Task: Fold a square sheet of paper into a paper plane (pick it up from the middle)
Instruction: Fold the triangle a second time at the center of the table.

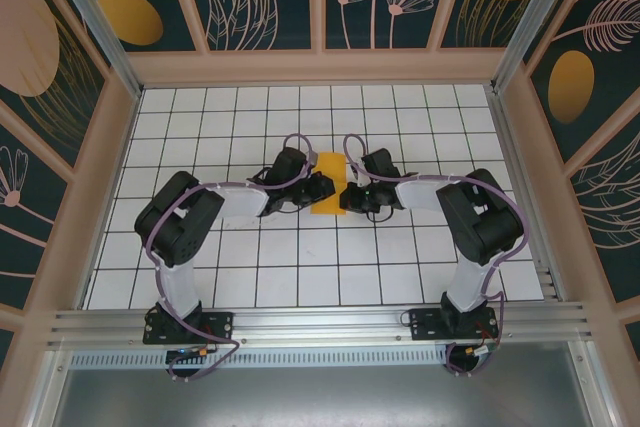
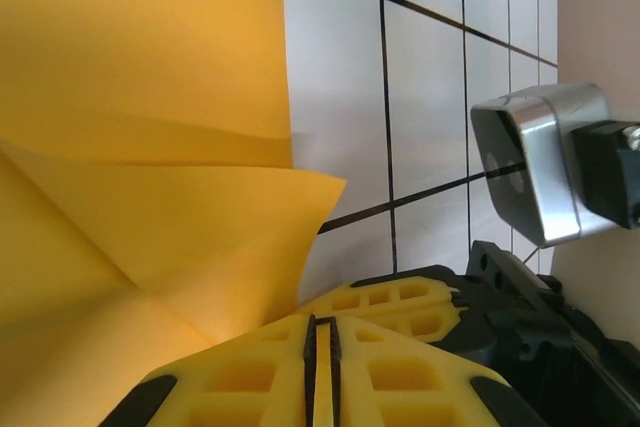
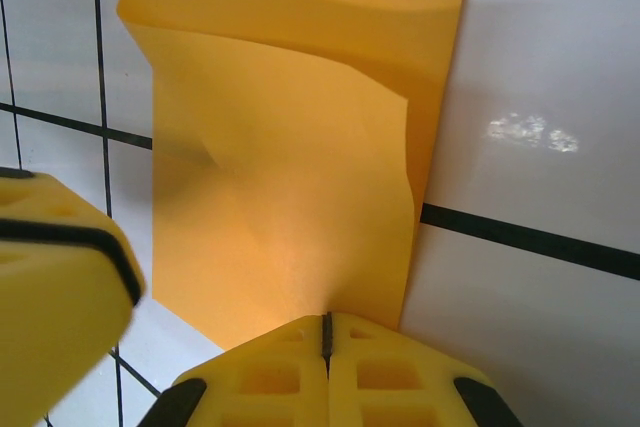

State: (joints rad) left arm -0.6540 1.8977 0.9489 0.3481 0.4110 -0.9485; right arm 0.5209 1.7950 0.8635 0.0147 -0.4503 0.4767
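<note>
The square sheet of paper (image 1: 330, 185) lies folded into a narrow orange-yellow strip on the tiled table, between the two grippers. My left gripper (image 1: 318, 190) is at its left edge. In the left wrist view the paper (image 2: 140, 97) shows creases and a raised flap, and my left gripper (image 2: 322, 325) has its jaws a thin slit apart with a yellow strip between the pads. I cannot tell whether that strip is paper. My right gripper (image 1: 347, 197) is at the paper's right edge. It is shut (image 3: 326, 319) on the near edge of the buckled paper (image 3: 290, 147).
The two grippers nearly touch. A right finger (image 2: 400, 305) and a silver housing (image 2: 530, 172) sit close beside the left jaws, and a left finger (image 3: 55, 287) shows at the left of the right wrist view. The white gridded table (image 1: 300, 117) is ringed by painted wall panels.
</note>
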